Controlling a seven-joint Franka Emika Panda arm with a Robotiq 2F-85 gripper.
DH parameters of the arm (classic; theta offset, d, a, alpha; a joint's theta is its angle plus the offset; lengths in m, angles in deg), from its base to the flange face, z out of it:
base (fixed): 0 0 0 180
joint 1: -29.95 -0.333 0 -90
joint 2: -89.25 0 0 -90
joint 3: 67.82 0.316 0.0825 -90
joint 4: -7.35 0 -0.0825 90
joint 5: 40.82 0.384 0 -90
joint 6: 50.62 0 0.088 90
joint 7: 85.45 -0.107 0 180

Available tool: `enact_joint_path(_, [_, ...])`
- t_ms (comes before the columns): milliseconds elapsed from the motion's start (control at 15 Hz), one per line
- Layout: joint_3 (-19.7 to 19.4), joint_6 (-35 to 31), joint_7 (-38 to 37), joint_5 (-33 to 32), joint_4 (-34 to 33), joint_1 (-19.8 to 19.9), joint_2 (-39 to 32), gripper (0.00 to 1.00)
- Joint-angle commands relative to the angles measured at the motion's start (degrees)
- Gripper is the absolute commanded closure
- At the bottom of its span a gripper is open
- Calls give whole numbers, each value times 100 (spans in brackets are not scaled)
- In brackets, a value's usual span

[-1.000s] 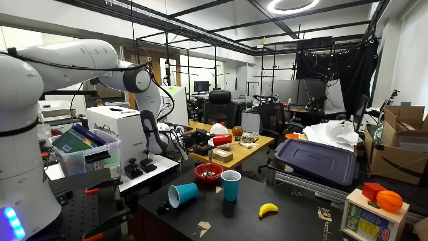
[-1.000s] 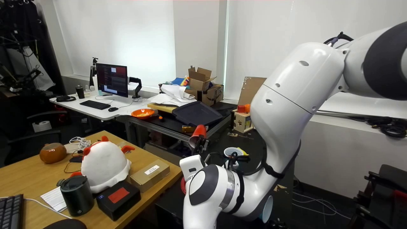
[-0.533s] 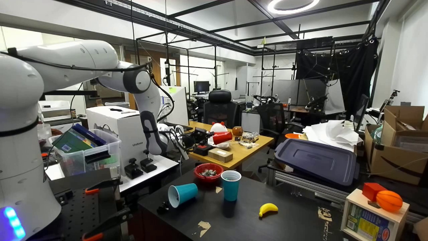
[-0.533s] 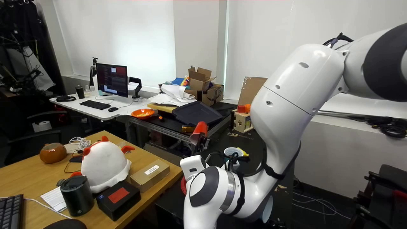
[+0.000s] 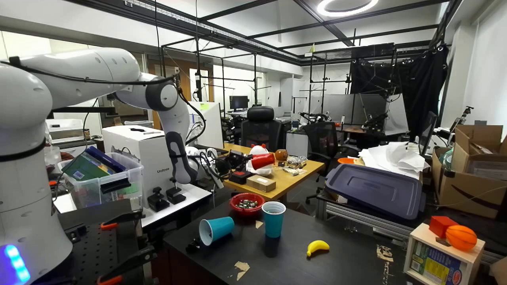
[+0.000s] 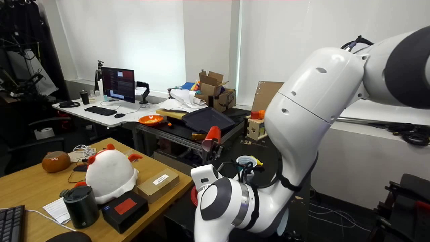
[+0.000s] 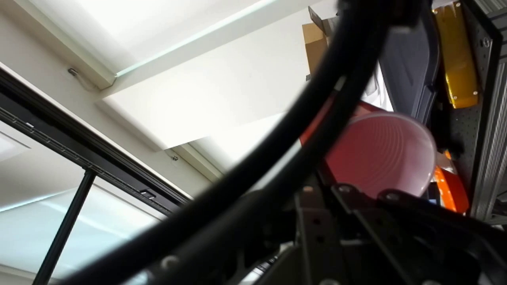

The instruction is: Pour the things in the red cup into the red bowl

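While the gripper holds the tilted red cup, whose ribbed inside only the wrist view shows, small pieces lie lower, in the red bowl, in an exterior view; at left, a white box reads "Unitree".

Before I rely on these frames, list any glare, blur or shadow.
Wrist view: black cabling blurred, the red cup beyond it clearer. In an exterior view: ring light blown out; dark patch, shadow or reflection, below the upright blue cup. In an exterior view: window shade bright, nearly featureless.
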State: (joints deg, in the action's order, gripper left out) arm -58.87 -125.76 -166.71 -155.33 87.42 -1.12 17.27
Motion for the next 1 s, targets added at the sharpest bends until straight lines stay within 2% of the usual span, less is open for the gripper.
enact_joint_path(0, [11,238,119,-89,10,-35,-13,99])
enact_joint_path(667, [78,372,245,62,-8,-8,-18,99])
enact_joint_path(933, [304,399,606,564,-52,127,-18,99])
